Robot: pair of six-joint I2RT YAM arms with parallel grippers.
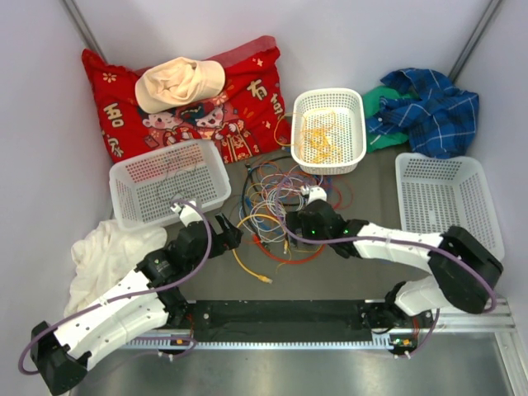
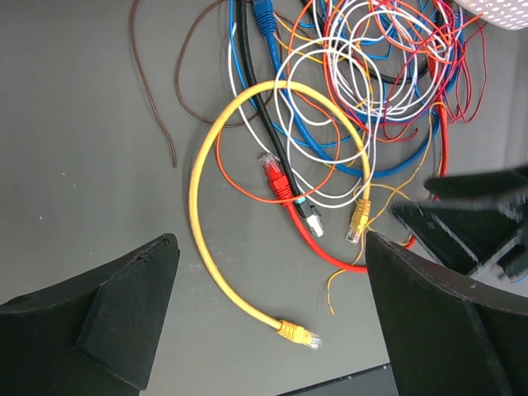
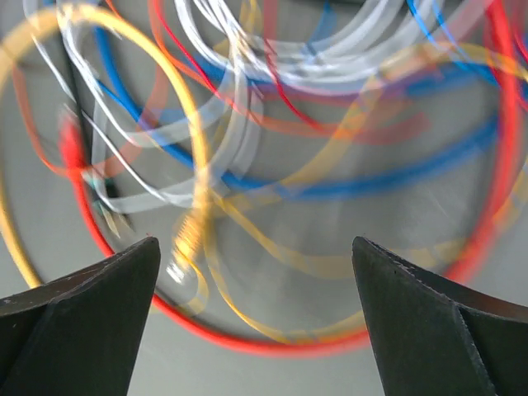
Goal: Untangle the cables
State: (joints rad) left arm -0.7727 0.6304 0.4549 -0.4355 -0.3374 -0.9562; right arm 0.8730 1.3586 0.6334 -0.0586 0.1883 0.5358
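Note:
The cables [image 1: 276, 202] lie in a tangle of yellow, red, blue, white and orange wires at the table's middle. In the left wrist view a thick yellow cable [image 2: 198, 223] loops down to a plug [image 2: 299, 333], beside a red cable [image 2: 285, 194] and a black one. My left gripper [image 1: 229, 233] is open and empty, just left of the tangle; its fingers [image 2: 107, 318] are well above the table, not around the yellow plug. My right gripper [image 1: 289, 224] is open and empty, low over the tangle's near side; its view is blurred, showing yellow and red wires [image 3: 272, 342] between the fingers [image 3: 429, 322].
A white basket [image 1: 169, 181] stands at the left, one with yellow wires [image 1: 328, 130] behind the tangle, another [image 1: 445, 202] at the right. A red cushion [image 1: 239, 91] with a cap, blue cloth [image 1: 429, 107] and white cloth [image 1: 103, 252] lie around.

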